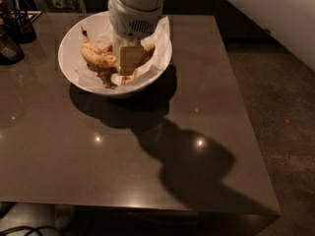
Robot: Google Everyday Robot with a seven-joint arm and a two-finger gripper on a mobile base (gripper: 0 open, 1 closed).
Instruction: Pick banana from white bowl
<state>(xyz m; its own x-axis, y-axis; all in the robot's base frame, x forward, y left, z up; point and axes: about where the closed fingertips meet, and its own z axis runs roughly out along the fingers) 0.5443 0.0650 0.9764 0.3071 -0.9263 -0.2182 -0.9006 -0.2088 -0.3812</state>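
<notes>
The white bowl stands at the back left of the dark table, lined with crumpled white paper. The banana, plump and yellow with brown speckles, is held up by my gripper over the bowl's middle. Its right part is hidden behind my gripper. The gripper reaches down at a slant from above, over the bowl's middle, at the banana's right half. Thinner, dark brown banana pieces lie at the bowl's front, just left of the gripper.
Small dark containers stand at the table's far left edge. The table's right edge drops to a speckled floor. My arm's shadow falls across the table's middle and front right.
</notes>
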